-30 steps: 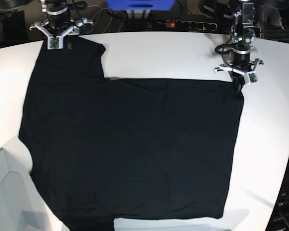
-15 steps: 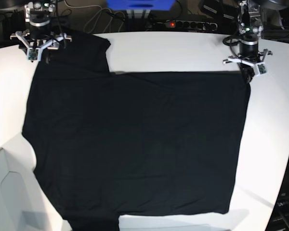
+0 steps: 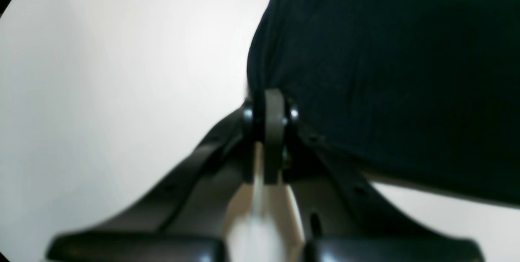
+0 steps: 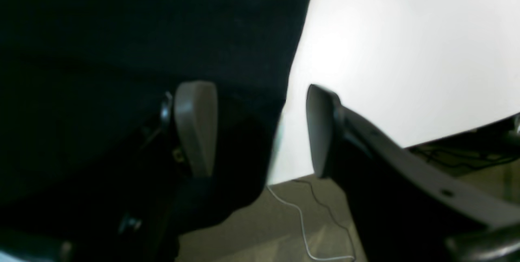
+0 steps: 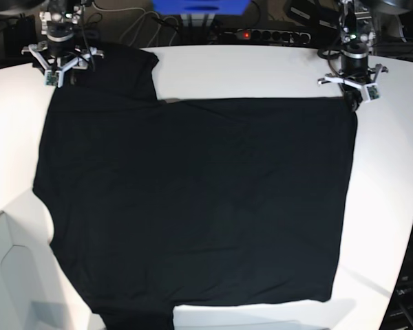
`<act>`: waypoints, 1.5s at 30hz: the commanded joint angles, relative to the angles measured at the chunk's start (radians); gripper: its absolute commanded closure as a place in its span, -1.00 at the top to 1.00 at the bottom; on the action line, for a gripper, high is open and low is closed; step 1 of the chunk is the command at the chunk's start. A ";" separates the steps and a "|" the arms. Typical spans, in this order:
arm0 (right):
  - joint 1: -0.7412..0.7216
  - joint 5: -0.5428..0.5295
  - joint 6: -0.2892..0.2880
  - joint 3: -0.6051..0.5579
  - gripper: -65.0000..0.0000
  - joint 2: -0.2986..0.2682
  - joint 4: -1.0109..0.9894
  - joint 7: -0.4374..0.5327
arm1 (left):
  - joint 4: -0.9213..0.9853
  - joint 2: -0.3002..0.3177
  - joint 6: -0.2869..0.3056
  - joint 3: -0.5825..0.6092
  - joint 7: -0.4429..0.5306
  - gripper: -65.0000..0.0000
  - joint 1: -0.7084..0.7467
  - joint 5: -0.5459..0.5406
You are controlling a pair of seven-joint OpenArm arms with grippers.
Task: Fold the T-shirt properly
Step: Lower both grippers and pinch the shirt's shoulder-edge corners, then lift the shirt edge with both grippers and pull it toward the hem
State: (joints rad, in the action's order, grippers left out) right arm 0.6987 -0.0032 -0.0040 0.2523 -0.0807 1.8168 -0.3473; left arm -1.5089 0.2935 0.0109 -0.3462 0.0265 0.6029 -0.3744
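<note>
The black T-shirt [image 5: 193,206] lies spread flat and plain side up on the white table [image 5: 261,69]. One sleeve points to the far left. My left gripper [image 5: 353,98] is at the shirt's far right corner. In the left wrist view it [image 3: 270,109] is shut on the edge of the black cloth [image 3: 386,71]. My right gripper [image 5: 63,74] is at the far left sleeve. In the right wrist view it [image 4: 258,128] is open, with the edge of the cloth [image 4: 142,30] lying between its fingers [image 4: 195,128]. No print or label shows.
A power strip [image 5: 268,34] with a red light, cables and a blue box [image 5: 199,7] lie behind the table's far edge. The table edge curves away at the right [image 5: 406,227]. A white panel [image 5: 10,275] sits at the lower left. Floor and a cable [image 4: 300,221] show below the right gripper.
My left arm has moved toward the table's far edge and my right arm to the left, drawing the shirt's far side back and flatter. Over the last half second they moved only slightly.
</note>
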 commanded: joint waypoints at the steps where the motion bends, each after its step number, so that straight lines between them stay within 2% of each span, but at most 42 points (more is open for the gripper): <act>1: 0.008 0.004 -0.004 0.005 0.09 -0.006 0.007 0.021 | -0.015 0.011 -0.006 -0.007 0.025 -1.00 0.009 0.004; 7: -0.021 0.004 -0.004 0.005 0.07 -0.017 -0.065 0.021 | -0.014 0.011 -0.006 -0.007 0.026 -1.00 0.019 0.004; 9: -0.027 0.004 -0.004 0.005 0.01 -0.017 -0.088 0.021 | -0.012 0.011 -0.006 -0.007 0.028 -1.00 0.021 0.004; 11: -0.027 0.004 -0.004 0.005 -0.17 -0.017 -0.099 0.021 | -0.012 0.011 -0.006 -0.007 0.028 -1.00 0.021 0.004; 16: -0.027 0.004 -0.004 0.005 -0.84 -0.015 -0.096 0.021 | -0.019 0.011 -0.006 -0.009 0.029 -1.00 0.036 0.004; 18: -0.027 0.004 -0.004 0.005 -1.00 -0.015 -0.094 0.023 | -0.020 0.011 -0.006 -0.009 0.029 -1.00 0.038 0.004; 31: -0.023 0.004 -0.003 0.005 -1.00 -0.012 0.068 0.026 | -0.078 0.011 -0.012 -0.026 0.029 -1.00 0.062 0.004; 37: -0.027 0.004 -0.003 0.005 -1.00 -0.012 0.076 0.027 | -0.138 -0.049 -0.007 -0.107 0.025 -1.00 0.067 0.012; 45: -0.034 0.004 -0.003 0.005 -1.00 -0.015 0.139 0.029 | -0.184 -0.056 -0.007 -0.121 0.025 -1.00 0.061 0.013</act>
State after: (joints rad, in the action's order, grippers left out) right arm 0.6624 -0.0036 -0.0044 0.2523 -0.0879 1.9369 -0.3431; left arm -1.6749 0.2291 0.0109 -0.4614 0.0235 0.6586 -0.3637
